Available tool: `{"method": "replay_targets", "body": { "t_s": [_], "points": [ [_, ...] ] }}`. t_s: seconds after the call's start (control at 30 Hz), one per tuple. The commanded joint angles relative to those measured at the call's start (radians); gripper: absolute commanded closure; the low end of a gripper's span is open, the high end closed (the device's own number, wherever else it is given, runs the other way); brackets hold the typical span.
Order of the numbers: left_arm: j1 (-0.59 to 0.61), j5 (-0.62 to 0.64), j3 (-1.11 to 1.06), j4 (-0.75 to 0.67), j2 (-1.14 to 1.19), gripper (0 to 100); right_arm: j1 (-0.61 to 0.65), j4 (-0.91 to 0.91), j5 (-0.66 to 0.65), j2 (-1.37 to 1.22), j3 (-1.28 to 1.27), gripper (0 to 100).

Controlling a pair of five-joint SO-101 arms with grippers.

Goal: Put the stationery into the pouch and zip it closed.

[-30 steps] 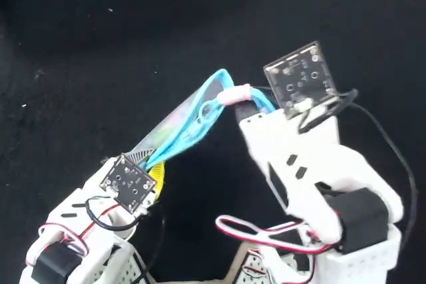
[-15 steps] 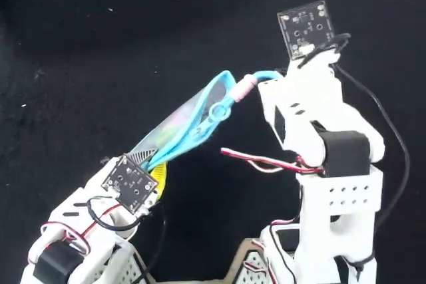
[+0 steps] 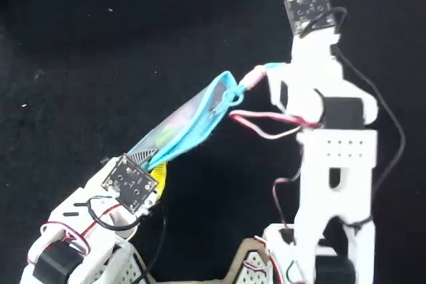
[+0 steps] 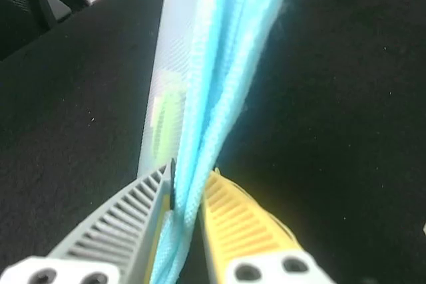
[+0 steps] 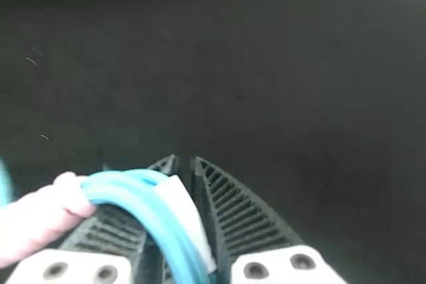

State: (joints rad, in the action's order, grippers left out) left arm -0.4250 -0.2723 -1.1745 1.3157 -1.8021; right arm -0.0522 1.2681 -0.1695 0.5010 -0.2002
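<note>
Your left pincer (image 4: 184, 194) clamping the woven blue pouch (image 3: 192, 123), right pincer (image 5: 192, 176) clenched on its glossy looped cord (image 5: 136, 194)

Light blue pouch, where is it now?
High view, centre: the pouch spans between the left gripper at its near end and the right gripper holding its blue cord.

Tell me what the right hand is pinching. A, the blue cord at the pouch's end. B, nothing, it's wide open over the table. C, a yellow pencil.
A: in the right wrist view the right hand is shut on the blue cord, beside its pink piece, while the left hand clamps the pouch at the other end.
</note>
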Motion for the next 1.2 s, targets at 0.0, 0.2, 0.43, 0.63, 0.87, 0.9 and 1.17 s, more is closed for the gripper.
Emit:
{"method": "replay_targets", "body": {
  "t_s": [0.0, 0.2, 0.43, 0.63, 0.87, 0.9, 1.17],
  "points": [
    [-0.001, 0.003, -0.048, 0.009, 0.028, 97, -0.069, -0.043, -0.005, -0.039, 0.116, 98.8],
    [-0.001, 0.003, -0.048, 0.009, 0.028, 97, -0.091, -0.095, -0.031, -0.170, 0.206, 98.8],
    [-0.001, 0.003, -0.048, 0.009, 0.028, 97, -0.112, -0.100, -0.025, -0.265, 0.309, 98.8],
    [-0.001, 0.002, -0.048, 0.009, 0.028, 97, -0.187, -0.118, -0.026, -0.274, 0.351, 98.8],
    [-0.001, 0.002, -0.048, 0.009, 0.028, 97, -0.190, -0.118, -0.032, -0.274, 0.346, 98.8],
    [-0.001, 0.002, -0.048, 0.009, 0.028, 97, -0.190, -0.118, -0.032, -0.275, 0.344, 98.8],
    [-0.001, 0.003, -0.048, 0.009, 0.028, 97, -0.199, -0.186, -0.026, -0.360, 0.272, 98.8]
  ]
}}
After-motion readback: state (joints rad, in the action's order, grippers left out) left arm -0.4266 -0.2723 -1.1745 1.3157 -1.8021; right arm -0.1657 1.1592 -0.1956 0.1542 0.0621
